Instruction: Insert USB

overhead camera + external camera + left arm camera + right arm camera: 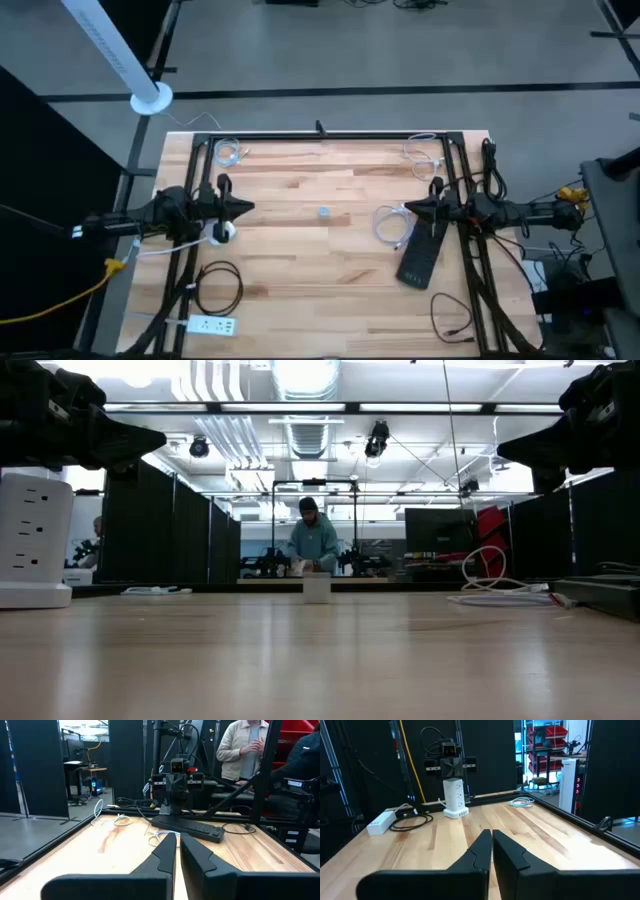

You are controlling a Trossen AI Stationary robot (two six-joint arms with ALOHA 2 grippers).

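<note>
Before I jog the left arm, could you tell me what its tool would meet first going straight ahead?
Probably the small white block mid-table, if low enough; otherwise the left tool has open table until the right tool.

- "TROSSEN" in white capitals, readable in the left wrist view on the dark arm housing point(298, 783) at the table's far side, to the right of the black power strip point(189, 827).
- Markings on the black power strip itself: too small to read.
- High, low and right wrist views: no legible text.
</note>
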